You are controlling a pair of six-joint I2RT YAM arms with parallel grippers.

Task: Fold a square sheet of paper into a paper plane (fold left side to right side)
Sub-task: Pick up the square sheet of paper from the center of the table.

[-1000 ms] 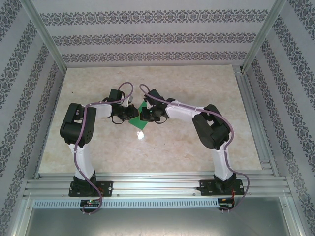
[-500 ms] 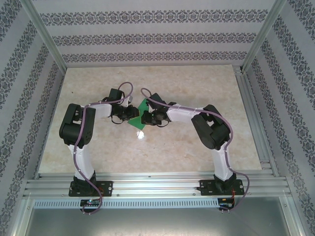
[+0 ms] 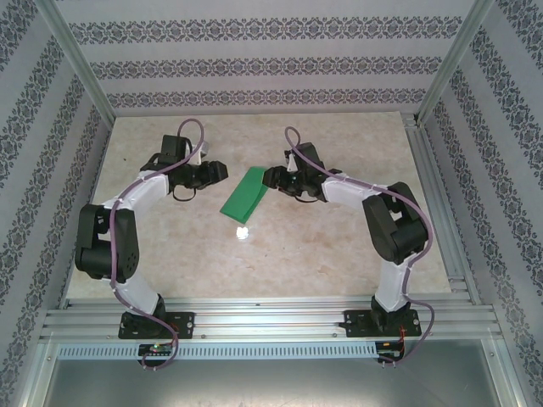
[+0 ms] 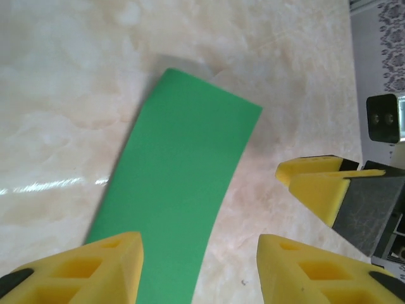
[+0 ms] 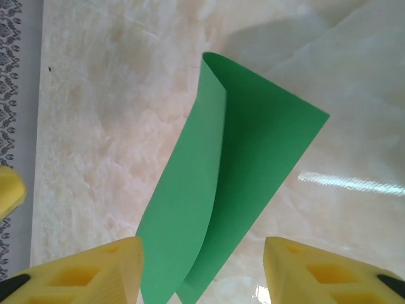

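Back they go! Both arms have swung out from the middle. A second ago the two sets of fingers were bunched over the paper, and now they stand apart on either side of it.

Start on your left. The left fingers [image 3: 214, 172] point right toward the sheet, yellow tips spread, pinching nothing. From the left wrist you see those tips [image 4: 107, 266] wide apart low in the picture.

Now to the middle. The thin bright green paper sheet [image 3: 246, 195] lies on the cream marbled bench [image 3: 339, 246], doubled over into a narrow strip. It sits slantwise, its far end toward the right arm and its near end toward the left. A bright spot of glare [image 3: 242, 233] shines on the bench just beside that near end. In the left wrist view the strip [image 4: 183, 190] looks flat and even. From the right wrist, though, the paper [image 5: 253, 158] is rounded at the fold, not pressed down. The upper layer stands up off the lower one.

On to your right. The right fingers [image 3: 270, 176] hover just beside the strip's far right corner. They are spread too, their yellow tips [image 5: 304, 266] well apart with nothing between them.
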